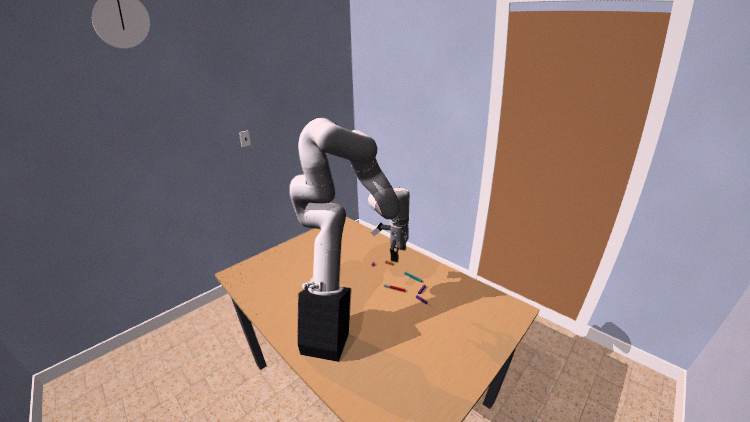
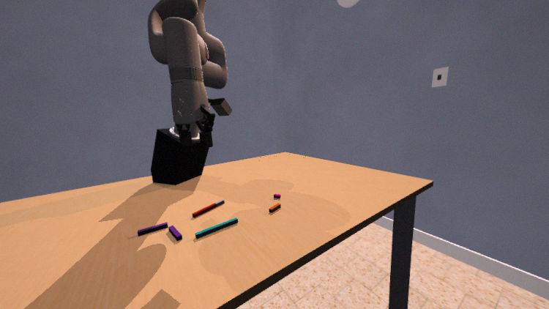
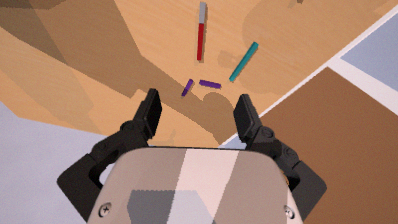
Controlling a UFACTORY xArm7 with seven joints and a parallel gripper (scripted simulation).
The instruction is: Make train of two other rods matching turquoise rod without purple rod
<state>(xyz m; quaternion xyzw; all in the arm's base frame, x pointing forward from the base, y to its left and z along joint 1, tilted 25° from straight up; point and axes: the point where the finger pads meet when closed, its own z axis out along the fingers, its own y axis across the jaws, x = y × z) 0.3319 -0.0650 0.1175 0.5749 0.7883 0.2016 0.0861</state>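
Note:
A red rod (image 1: 398,288) (image 2: 204,210) (image 3: 200,42) and a grey rod (image 1: 387,286) (image 2: 219,202) (image 3: 202,12) lie flat end to end in what looks like one straight line, with no visible gap. The turquoise rod (image 1: 413,276) (image 2: 217,228) (image 3: 244,61) lies apart from them. My gripper (image 1: 394,256) (image 2: 197,143) (image 3: 198,101) is open and empty, high above the table. In the wrist view the rods show beyond its spread fingers.
Two purple rods, one (image 1: 421,289) (image 2: 175,233) (image 3: 210,84) near the turquoise rod and another (image 1: 421,299) (image 2: 152,228) (image 3: 187,88) beside it, lie apart from the red rod. An orange rod (image 1: 389,262) (image 2: 274,207) and a small magenta rod (image 1: 373,264) (image 2: 277,196) lie farther off.

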